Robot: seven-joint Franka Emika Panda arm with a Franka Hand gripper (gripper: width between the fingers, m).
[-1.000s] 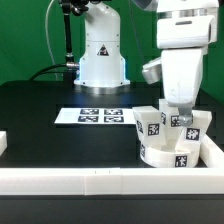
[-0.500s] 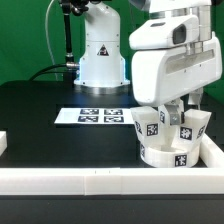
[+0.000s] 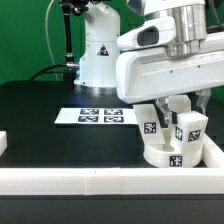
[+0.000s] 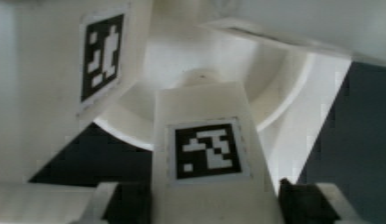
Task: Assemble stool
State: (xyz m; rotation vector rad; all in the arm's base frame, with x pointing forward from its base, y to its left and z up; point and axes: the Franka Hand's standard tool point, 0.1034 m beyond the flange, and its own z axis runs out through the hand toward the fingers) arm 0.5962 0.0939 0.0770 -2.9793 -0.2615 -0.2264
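Observation:
The round white seat disc (image 3: 168, 152) lies in the front corner of the white rails, at the exterior view's right. Three blocky white legs stand upright on it, one nearer the exterior view's left (image 3: 150, 121), one nearer its right (image 3: 190, 127) and one behind, all tagged. My gripper (image 3: 180, 107) reaches down from above onto the right leg. In the wrist view my gripper (image 4: 211, 205) is shut on this tagged leg (image 4: 211, 140), a finger (image 4: 119, 200) against each side. The other two legs and the seat's curved surface (image 4: 296, 95) lie beyond it.
The marker board (image 3: 98, 116) lies flat mid-table. A long white rail (image 3: 90, 181) runs along the front, with a side rail (image 3: 214, 150) at the exterior view's right. The robot base (image 3: 100, 55) stands at the back. A small white piece (image 3: 3, 143) sits at the left edge.
My hand has turned about its vertical axis over the seat, its broad body swinging toward the exterior view's left. The fingers stay on the right leg, and the seat has shifted slightly.

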